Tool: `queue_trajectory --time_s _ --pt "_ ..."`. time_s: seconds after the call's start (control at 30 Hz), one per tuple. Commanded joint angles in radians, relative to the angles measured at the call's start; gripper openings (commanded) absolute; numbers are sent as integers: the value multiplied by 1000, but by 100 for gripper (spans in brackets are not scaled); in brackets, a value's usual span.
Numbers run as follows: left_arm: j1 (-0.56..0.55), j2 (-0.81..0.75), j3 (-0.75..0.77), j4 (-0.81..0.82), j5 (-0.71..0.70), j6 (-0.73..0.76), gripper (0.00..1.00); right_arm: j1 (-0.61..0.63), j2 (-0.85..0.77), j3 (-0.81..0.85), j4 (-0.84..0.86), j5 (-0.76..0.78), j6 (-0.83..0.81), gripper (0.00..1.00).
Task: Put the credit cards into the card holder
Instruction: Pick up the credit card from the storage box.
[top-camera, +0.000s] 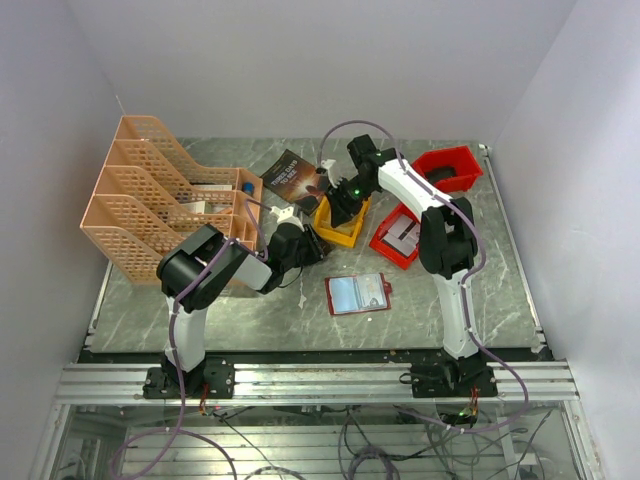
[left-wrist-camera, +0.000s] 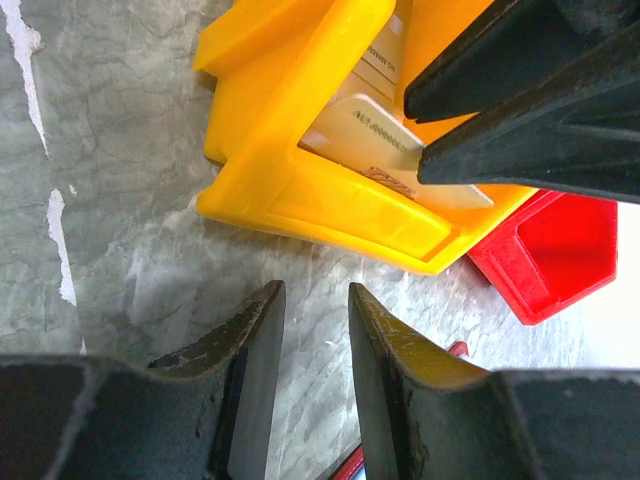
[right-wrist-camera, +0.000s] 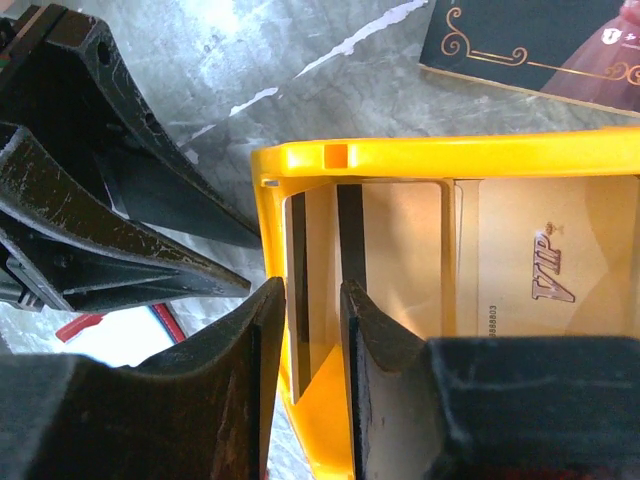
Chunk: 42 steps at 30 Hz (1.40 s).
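Cards (right-wrist-camera: 540, 250) lie in 1 yellow bin (right-wrist-camera: 450, 157); left gripper (left-wrist-camera: 315, 292) apart, empty; right gripper (right-wrist-camera: 312, 290), cannot tell.

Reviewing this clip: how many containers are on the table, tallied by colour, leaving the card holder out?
Yellow bin: 1
Red bins: 2
Peach file rack: 1
Total: 4

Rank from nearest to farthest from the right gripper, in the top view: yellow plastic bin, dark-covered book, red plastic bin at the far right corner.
1. yellow plastic bin, under the right gripper
2. dark-covered book, behind, to its left
3. red plastic bin, far right corner
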<state>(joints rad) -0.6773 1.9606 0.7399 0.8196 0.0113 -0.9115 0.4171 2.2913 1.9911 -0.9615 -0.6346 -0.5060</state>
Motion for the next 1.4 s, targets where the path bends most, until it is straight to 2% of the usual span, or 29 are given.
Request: queue_trajectory --time_s 0.0,0.2,0.63,0.77,0.83,1.1,1.37 --pt "9 10 22 -9 10 31 43 -8 21 30 18 14 27 25" --pt "9 8 29 -18 15 36 44 -8 48 39 12 64 19 12" --pt "9 19 55 -43 28 52 44 9 75 17 -6 42 -27 12" --pt "10 20 58 -43 33 55 44 9 68 24 -16 27 -40 0" --pt "11 11 47 -34 34 58 44 4 51 40 -10 38 -41 0" --pt "12 -119 -66 55 31 81 47 -49 -51 92 49 10 -38 0" --pt "12 -362 -199 79 18 147 47 -114 -217 -27 178 -209 -101 0"
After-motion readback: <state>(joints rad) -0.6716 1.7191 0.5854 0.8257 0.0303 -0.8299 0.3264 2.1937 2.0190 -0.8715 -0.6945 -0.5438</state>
